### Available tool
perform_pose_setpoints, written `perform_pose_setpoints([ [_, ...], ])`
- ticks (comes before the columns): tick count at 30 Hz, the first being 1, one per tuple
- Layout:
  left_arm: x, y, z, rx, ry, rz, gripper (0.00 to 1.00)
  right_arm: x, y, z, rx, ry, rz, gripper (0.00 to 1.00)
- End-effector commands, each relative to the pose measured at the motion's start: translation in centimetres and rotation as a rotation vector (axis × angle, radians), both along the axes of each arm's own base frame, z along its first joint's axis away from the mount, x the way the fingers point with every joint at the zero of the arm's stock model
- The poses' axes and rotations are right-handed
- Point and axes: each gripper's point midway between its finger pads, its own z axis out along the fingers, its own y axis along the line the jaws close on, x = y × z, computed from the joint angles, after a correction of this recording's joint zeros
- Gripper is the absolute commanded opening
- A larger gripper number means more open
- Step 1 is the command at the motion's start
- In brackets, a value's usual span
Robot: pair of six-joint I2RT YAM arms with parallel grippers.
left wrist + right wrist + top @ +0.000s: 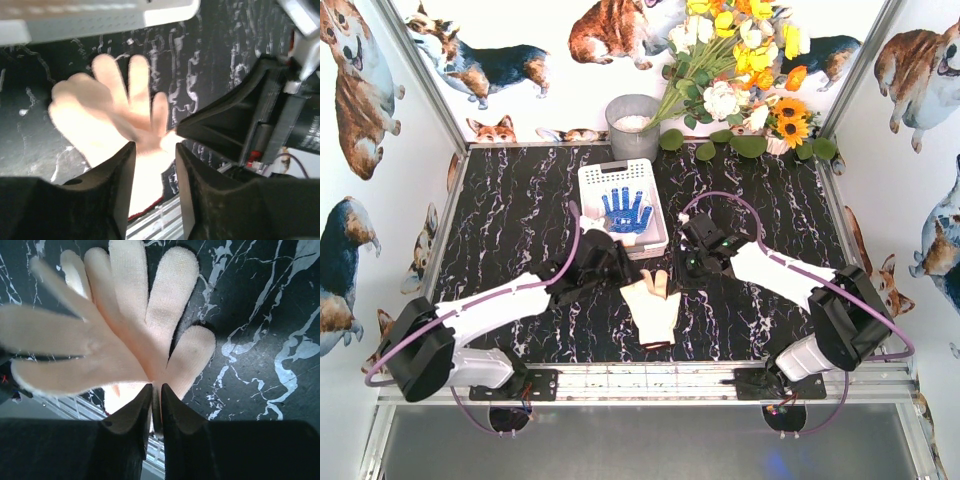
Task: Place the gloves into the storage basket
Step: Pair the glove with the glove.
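The white storage basket (620,205) stands at the table's middle back, and a blue-dotted glove (626,210) lies in it. Pale cream gloves (653,300) with a dark red cuff lie on the black marble table in front of the basket, between both grippers. My left gripper (617,270) (155,146) hangs just above them with its jaws apart; the glove (105,115) shows blurred beyond the gap. My right gripper (686,267) (157,386) has its jaws parted by a thin slit. One glove (170,300) lies sharp and flat; a blurred one (75,355) reaches its tips.
A round grey bucket (632,125) and a bunch of flowers (740,60) stand at the back. A metal rail (650,375) runs along the near table edge. Printed walls close in the left, right and back sides.
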Motion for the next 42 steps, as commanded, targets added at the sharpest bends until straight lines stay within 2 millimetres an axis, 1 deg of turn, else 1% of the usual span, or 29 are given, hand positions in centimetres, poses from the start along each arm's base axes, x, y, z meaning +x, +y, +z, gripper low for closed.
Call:
perform_pose_setpoints([
  [1,1.8,-3.2,5.1,-0.098,-0.135,-0.079,0.43,1.9,-0.1,2.0,0.000,-0.106,-0.032,0.21],
  [4,1.9,-2.7,5.9,-0.075,-0.164,-0.079,0.65,2.1,-1.2,3.1,-0.023,-0.154,-0.072,0.36],
  [6,1.9,-1.8,6.3,-0.043,-0.185,-0.070,0.76,2.1,-2.1,4.1,-0.032,-0.186,-0.103,0.44],
  [7,1.8,-1.2,6.4,-0.020,-0.192,-0.067,0.80,2.0,-2.6,4.4,-0.036,-0.195,-0.121,0.47],
  [9,1.3,-0.2,6.4,0.027,-0.196,-0.079,0.82,1.5,-3.3,5.1,-0.032,-0.205,-0.157,0.51],
  [10,0.7,0.3,6.4,0.040,-0.189,-0.094,0.81,1.2,-3.5,5.4,-0.022,-0.203,-0.169,0.51],
  [11,-0.1,0.5,5.9,0.050,-0.168,-0.121,0.80,0.7,-3.5,5.8,0.004,-0.203,-0.178,0.52],
  [13,-2.1,1.0,4.3,0.061,-0.099,-0.176,0.74,-0.5,-2.9,5.8,0.067,-0.169,-0.177,0.52],
  [15,-4.4,1.3,2.2,0.044,-0.005,-0.221,0.68,-2.0,-2.0,6.0,0.158,-0.122,-0.180,0.49],
  [16,-5.5,1.5,1.0,0.030,0.041,-0.231,0.65,-2.7,-1.6,5.8,0.194,-0.090,-0.181,0.48],
  [17,-6.3,1.5,0.4,0.006,0.073,-0.232,0.64,-3.5,-1.2,5.3,0.218,-0.052,-0.186,0.46],
  [21,-8.3,0.9,-0.9,-0.080,0.162,-0.235,0.61,-6.3,-0.1,3.4,0.242,0.025,-0.189,0.43],
  [24,-9.7,0.1,-2.1,-0.110,0.224,-0.256,0.58,-7.4,1.1,2.7,0.279,0.057,-0.184,0.40],
  [28,-11.1,-0.7,-3.8,-0.118,0.296,-0.292,0.53,-8.5,2.1,1.2,0.278,0.112,-0.177,0.32],
  [30,-11.6,-1.3,-4.3,-0.128,0.320,-0.310,0.51,-8.7,2.4,0.9,0.272,0.126,-0.168,0.30],
  [31,-11.8,-1.5,-4.5,-0.129,0.329,-0.318,0.49,-8.8,2.5,0.2,0.257,0.141,-0.168,0.30],
  [35,-12.0,-1.8,-5.2,-0.117,0.347,-0.336,0.43,-8.9,2.6,-0.5,0.239,0.156,-0.171,0.29],
  [42,-12.4,-1.9,-6.5,-0.097,0.383,-0.347,0.41,-9.4,1.7,-1.8,0.187,0.171,-0.184,0.29],
])
